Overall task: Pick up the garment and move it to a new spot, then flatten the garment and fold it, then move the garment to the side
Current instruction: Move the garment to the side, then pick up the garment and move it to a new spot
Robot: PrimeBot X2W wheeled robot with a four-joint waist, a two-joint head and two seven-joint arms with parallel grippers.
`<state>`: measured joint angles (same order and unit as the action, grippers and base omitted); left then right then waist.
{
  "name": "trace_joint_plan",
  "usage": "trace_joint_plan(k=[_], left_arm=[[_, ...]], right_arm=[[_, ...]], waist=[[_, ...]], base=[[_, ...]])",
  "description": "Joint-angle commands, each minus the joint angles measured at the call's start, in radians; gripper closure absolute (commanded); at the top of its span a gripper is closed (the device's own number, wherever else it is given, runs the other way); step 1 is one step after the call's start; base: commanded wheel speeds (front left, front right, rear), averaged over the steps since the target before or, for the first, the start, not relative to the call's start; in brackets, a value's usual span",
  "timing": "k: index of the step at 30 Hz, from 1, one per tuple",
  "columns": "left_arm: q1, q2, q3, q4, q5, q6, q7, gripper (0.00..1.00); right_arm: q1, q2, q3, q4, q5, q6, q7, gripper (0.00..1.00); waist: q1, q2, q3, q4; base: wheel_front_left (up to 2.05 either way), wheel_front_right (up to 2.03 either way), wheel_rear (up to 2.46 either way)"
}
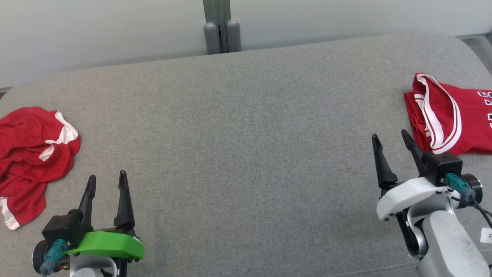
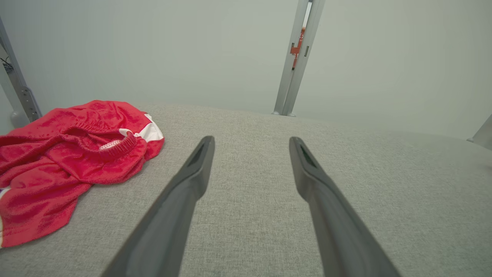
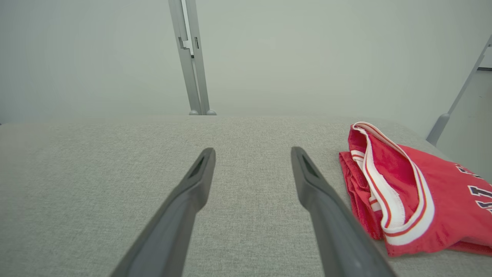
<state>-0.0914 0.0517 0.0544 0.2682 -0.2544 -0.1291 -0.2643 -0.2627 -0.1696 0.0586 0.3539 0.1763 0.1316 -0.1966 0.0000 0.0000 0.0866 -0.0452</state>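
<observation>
Head view, left gripper (image 1: 107,175), right gripper (image 1: 389,134), jaws parted

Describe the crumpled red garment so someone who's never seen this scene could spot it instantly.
Go to the left edge of the wide grey fabric surface, beside the left gripper. The crumpled red garment lies heaped there, elastic waistband showing. Unlike the red jersey at right, it's unfolded, without lettering.

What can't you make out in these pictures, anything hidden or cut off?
Crumpled red garment: the left edge of the head view cuts it off, and so does the left wrist view's left edge.
Its type: its own folds hide the shape.
Folded red jersey: the right edge of the head view cuts it off, and so does the right wrist view's right edge.
Jersey lettering: cut off by those edges, unreadable.
</observation>
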Motion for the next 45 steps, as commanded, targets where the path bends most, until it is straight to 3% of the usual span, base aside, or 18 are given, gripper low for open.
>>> trace_joint_plan(k=[1,11,30,38,45], left_arm=[[0.018,0.001,0.007,0.011,-0.002,0.0,0.0,0.0],[0.024,0.0,-0.019,0.046,-0.013,-0.002,0.001,0.0],[-0.001,0.0,-0.042,0.061,-0.007,-0.001,0.001,0.0],[-0.009,0.0,-0.05,0.06,-0.017,-0.001,0.001,0.0],[-0.011,0.001,-0.046,0.059,-0.012,-0.001,0.001,0.0]], right_arm=[[0.024,0.017,-0.003,-0.008,-0.006,-0.001,-0.011,0.0],[0.117,0.066,-0.037,-0.016,0.0,-0.001,-0.007,0.0],[0.136,0.07,-0.043,-0.05,-0.055,-0.001,0.034,0.0],[0.14,0.07,-0.034,-0.064,-0.045,-0.001,0.036,0.0],[0.124,0.063,-0.01,-0.063,-0.036,-0.001,0.046,0.0]], waist=[[0.0,0.0,-0.042,0.015],[0.0,0.0,-0.066,0.03],[0.0,0.0,-0.061,0.055],[0.0,0.0,-0.048,0.142],[0.0,0.0,-0.031,0.264]], base=[[0.0,0.0,0.0],[0.0,0.0,0.0],[0.0,0.0,0.0],[0.0,0.0,0.0],[0.0,0.0,0.0]])
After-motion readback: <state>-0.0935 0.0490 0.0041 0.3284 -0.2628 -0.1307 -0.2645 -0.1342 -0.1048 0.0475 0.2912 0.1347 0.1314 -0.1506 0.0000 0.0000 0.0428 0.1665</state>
